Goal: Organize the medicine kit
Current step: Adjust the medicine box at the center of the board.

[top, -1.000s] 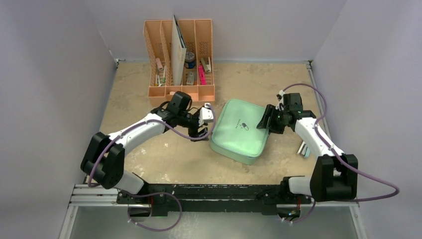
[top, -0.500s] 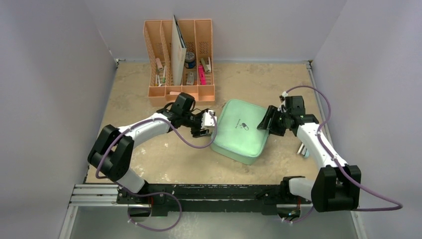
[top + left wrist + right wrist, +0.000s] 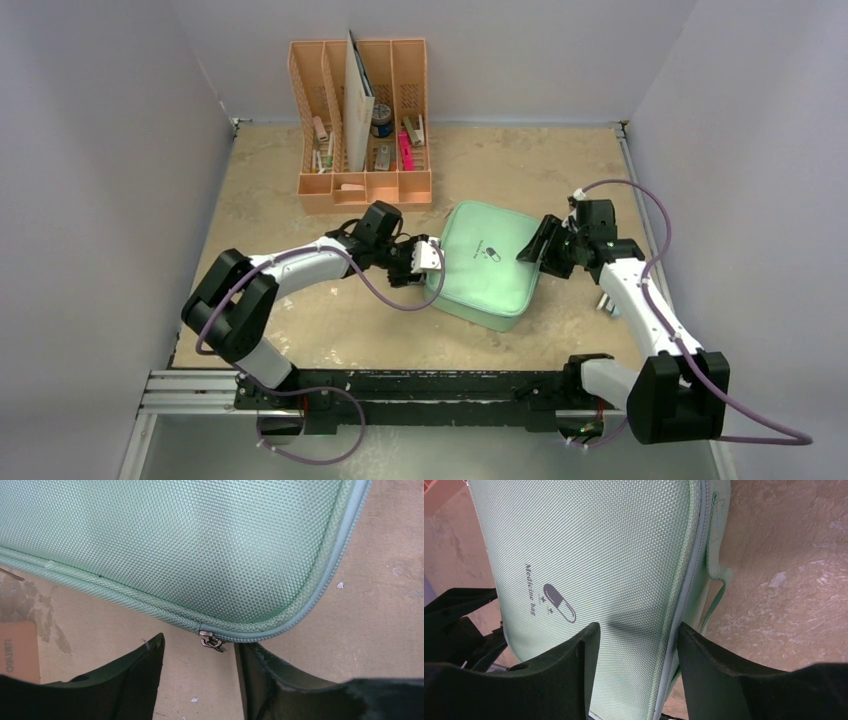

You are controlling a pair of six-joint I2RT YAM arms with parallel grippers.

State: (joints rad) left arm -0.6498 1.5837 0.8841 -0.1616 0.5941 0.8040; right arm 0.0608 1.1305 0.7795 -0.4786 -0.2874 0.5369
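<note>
"So, what is the left hand doing?" Tom asks.

"It is open and holds nothing," says Mia. "The little zipper pull sits right between its two fingers, but they are not pinching it. Just past the pull is a corner of the medicine kit. The kit lies flat on the table, and it looks zipped shut."

"And the right hand?"

"It is across the kit from the left hand, over the other side. It is partly shut, gripping the kit's edge. The zipper line runs between its fingers, and the pill logo is just beside them."

"Which step is this?"

"I think it is opening the kit. Nothing inside can be tidied until the lid comes up."

"What comes next?"

"I think the left hand needs to close snugly on the pull, because it is tiny and could slip out. Then it must drag it along the edge. The right hand could keep the kit from sliding. Far behind the left hand stands the orange organizer, which is not part of this."
</note>
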